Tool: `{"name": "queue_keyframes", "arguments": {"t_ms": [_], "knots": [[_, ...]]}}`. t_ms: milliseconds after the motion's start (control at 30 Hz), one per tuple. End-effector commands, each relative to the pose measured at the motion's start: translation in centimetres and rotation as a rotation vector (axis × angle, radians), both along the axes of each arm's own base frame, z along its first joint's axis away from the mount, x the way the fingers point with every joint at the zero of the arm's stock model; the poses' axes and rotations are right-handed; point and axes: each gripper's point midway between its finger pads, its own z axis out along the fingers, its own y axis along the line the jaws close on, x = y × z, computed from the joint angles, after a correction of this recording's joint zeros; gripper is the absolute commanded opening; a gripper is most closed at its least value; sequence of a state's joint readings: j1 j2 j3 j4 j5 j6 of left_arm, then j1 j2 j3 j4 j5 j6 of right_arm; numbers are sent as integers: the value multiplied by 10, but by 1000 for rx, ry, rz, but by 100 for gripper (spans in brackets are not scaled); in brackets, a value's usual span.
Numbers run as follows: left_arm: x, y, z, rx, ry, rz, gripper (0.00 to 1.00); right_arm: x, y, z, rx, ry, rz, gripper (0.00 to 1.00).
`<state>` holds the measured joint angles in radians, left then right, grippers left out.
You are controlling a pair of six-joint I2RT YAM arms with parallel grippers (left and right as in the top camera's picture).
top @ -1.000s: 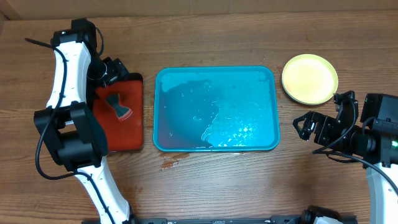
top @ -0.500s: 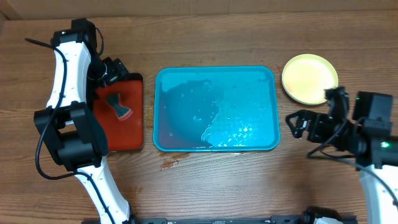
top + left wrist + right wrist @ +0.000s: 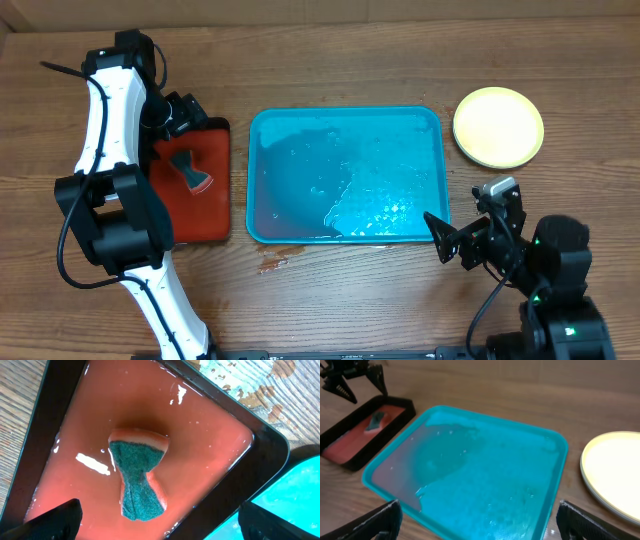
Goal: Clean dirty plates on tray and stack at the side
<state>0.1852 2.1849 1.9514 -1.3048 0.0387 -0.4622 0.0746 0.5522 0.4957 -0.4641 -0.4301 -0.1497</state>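
The blue tray [image 3: 345, 175] lay at the middle of the surface [image 3: 350, 60], its floor wet and glistening. At its 2 o'clock, apart from it, sat a pale yellow plate [image 3: 498, 127]; whether others lay beneath could not be told. At the tray's 9 o'clock, just beside it, the red tray [image 3: 205, 215] held a thin pool of liquid and a pinched green-faced sponge [image 3: 190, 172]. The left end effector [image 3: 182, 118] hung wide open above that sponge, touching nothing. The right end effector [image 3: 440, 240], also spread wide and empty, hovered at the blue tray's 5 o'clock corner, pointing toward 11 o'clock. Small puddles [image 3: 272, 265] marked the surface at the blue tray's 7 o'clock.
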Motion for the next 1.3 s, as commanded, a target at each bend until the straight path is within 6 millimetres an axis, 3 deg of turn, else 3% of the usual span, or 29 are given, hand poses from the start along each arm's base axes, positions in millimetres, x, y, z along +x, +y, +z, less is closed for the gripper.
{"name": "queue_keyframes", "arguments": {"t_ms": [0, 500, 900, 1100, 1267], "knots": [[4, -1, 2, -3, -12, -16, 100, 1, -5, -4, -6, -72, -22, 100], [4, -1, 2, -4, -12, -16, 100, -5, -30, 2, 65, -441, -182, 100], [4, -1, 2, -4, -12, -16, 100, 4, -69, -10, 296, -379, -464, 100], [4, -1, 2, -3, -12, -16, 100, 4, -76, -26, 267, -327, -515, 100], [4, -1, 2, -4, -12, -16, 99, 5, -77, -26, 235, -340, -511, 100]]}}
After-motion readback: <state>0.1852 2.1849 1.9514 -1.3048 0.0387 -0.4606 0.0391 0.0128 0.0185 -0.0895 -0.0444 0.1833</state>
